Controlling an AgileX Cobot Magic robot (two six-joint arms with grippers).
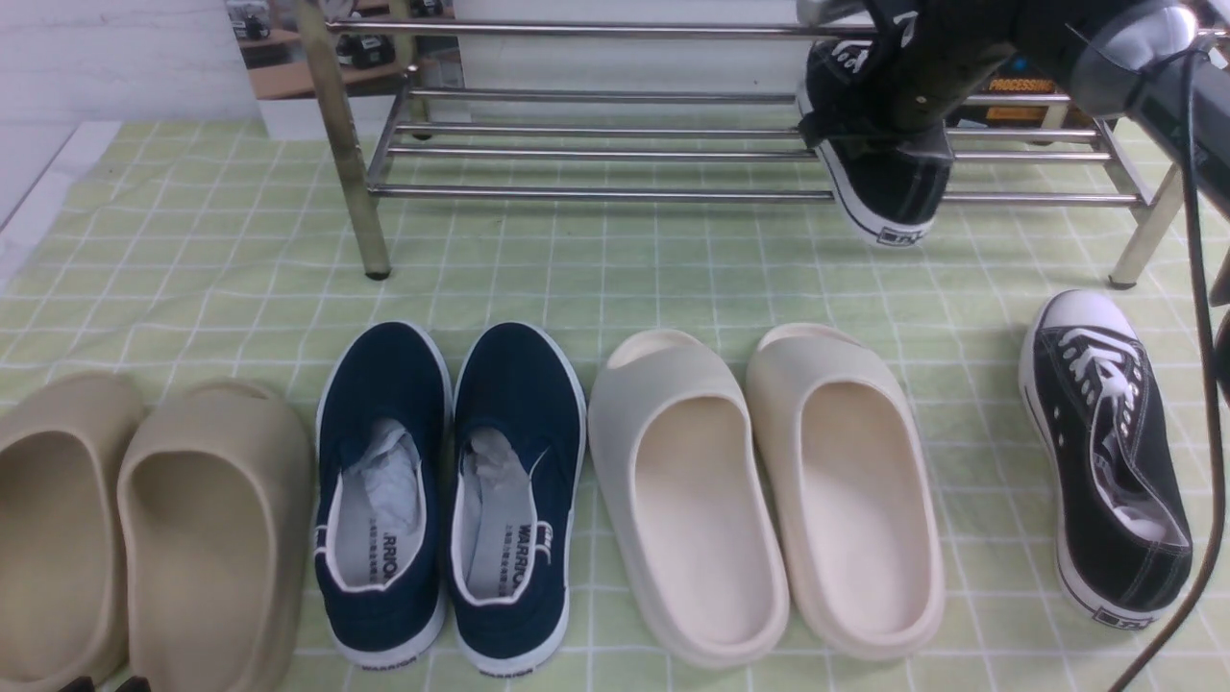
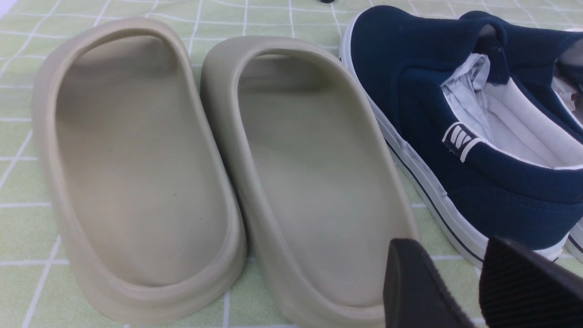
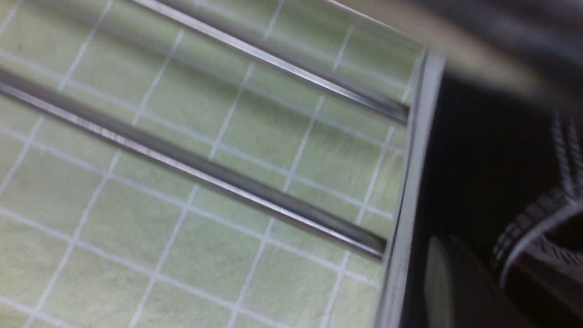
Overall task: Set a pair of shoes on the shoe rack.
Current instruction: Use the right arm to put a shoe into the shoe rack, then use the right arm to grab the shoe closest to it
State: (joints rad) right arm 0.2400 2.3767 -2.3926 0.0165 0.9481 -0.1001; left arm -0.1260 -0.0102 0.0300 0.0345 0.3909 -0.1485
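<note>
Left gripper [image 2: 473, 284]: hovers over tan slides [image 2: 136, 159]; fingers slightly apart, empty. Only the left wrist view shows the gap.
Navy slip-ons [image 1: 384, 404]: paper-stuffed, beside cream slides [image 1: 692, 500].
Shoe rack [image 1: 596, 192]: behind the row.
Right gripper [image 1: 908, 115]: reaches in from upper right, clamped on held sneaker [image 1: 894, 197] right of the rack's middle, heel overhanging the front bar. The right wrist view is blurred.
Second sneaker [image 1: 1105, 452]: on mat [image 1: 192, 240], far right.
</note>
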